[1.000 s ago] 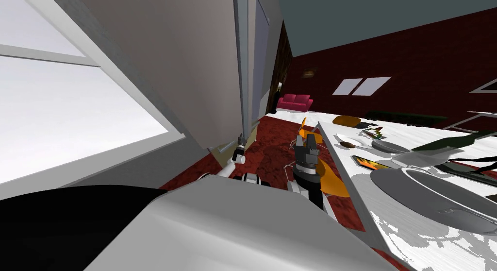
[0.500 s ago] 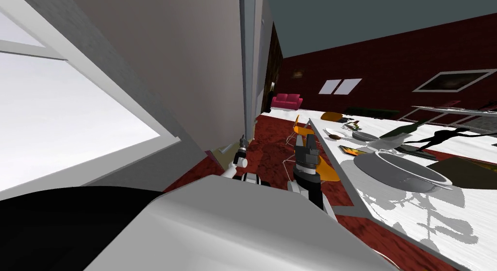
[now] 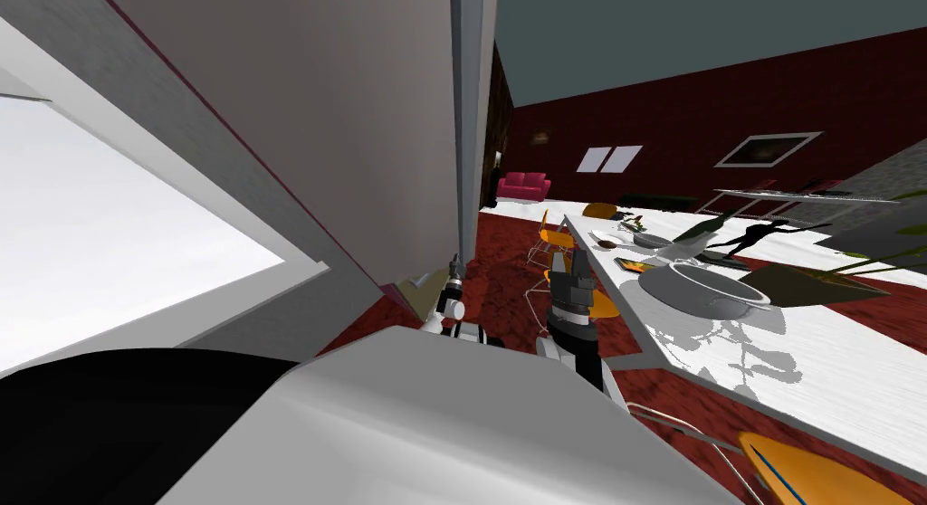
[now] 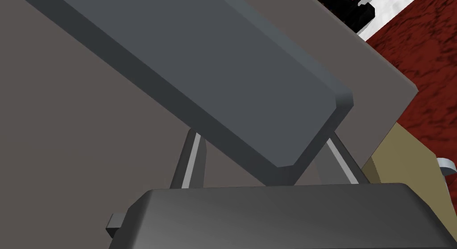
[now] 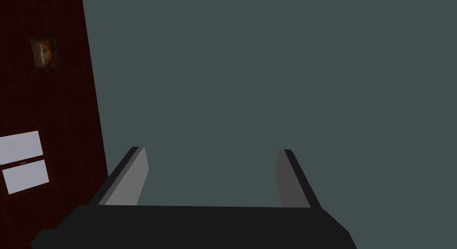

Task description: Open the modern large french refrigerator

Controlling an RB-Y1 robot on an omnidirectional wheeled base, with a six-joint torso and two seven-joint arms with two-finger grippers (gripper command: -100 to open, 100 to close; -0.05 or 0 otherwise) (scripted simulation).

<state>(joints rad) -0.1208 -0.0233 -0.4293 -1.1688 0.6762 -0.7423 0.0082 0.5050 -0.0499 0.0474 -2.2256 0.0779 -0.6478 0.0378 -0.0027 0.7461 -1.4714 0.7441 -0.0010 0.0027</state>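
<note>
A room with dark red walls [image 3: 724,101] and a mottled dark red floor [image 3: 507,296] is seen, a bright white window [image 3: 109,246] lying at the left of the head view. The upper left and centre of that view are taken by the refrigerator door [image 3: 344,119], a flat, matte grey-brown panel. A long white table [image 3: 815,364] with a faint grain is spread across the right, with a round grey bowl [image 3: 702,287] set on it and orange chairs [image 3: 557,240] drawn up beside its left edge. Along the door's right edge a dark grey handle [image 3: 467,119] is mounted, a smooth flat bar with a chamfered end. That end is straddled by the left gripper [image 4: 262,138], whose thin pale fingers [image 4: 193,159] appear to be pressed to its sides. The right gripper [image 5: 209,149] is held upright at the lower centre of the head view, its fingers spread wide apart.
</note>
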